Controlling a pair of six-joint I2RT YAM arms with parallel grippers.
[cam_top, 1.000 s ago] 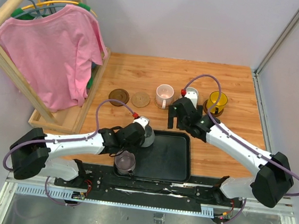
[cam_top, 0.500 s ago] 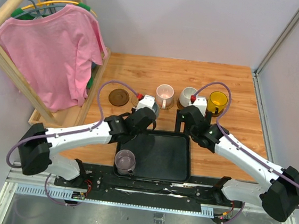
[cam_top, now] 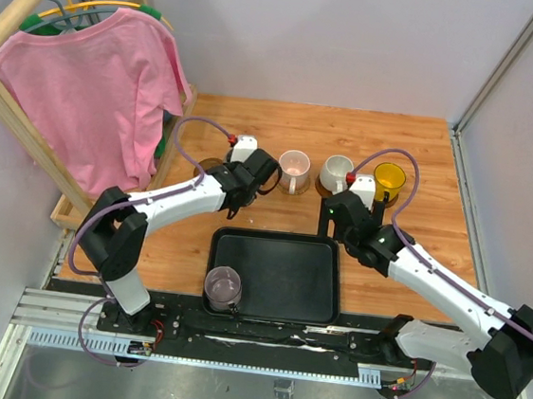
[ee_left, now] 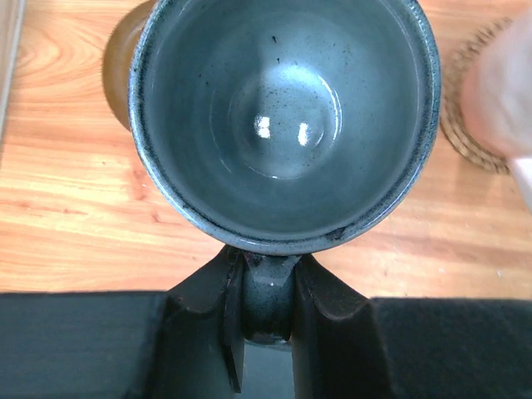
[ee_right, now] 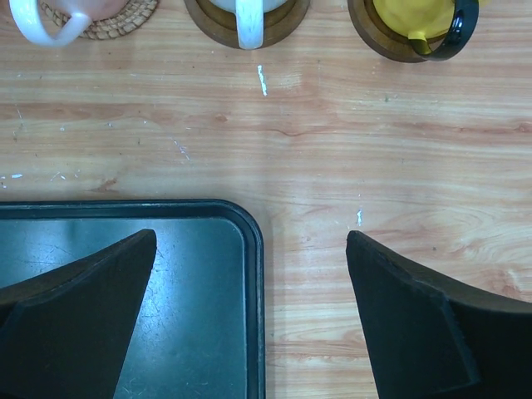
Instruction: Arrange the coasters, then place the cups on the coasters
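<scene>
grey-blue cup [ee_left: 283, 116], yellow cup [cam_top: 390, 178], black tray [cam_top: 278, 275]

**Top view: left arm out to back row, right hand at tray corner**

- Left arm is stretched to the far-left of the worktop [cam_top: 423, 159]. The left hand [cam_top: 255, 172] sits just beside the pale pink cup [cam_top: 294, 167] and hides whatever is under it.
- A dark brown coaster [cam_top: 209, 168] peeks out on the hand's left.
- Back row, left to right: pale pink cup, off-white cup [cam_top: 335, 171], yellow cup [cam_top: 389, 179].
- Right hand [cam_top: 333, 216] is over the far-right corner of the black tray [cam_top: 279, 258].
- Mauve cup [cam_top: 223, 287] stands upright in the tray's near-left corner.
- A pink T-shirt [cam_top: 88, 85] hangs on the wooden rack [cam_top: 113, 212] at left.
</scene>
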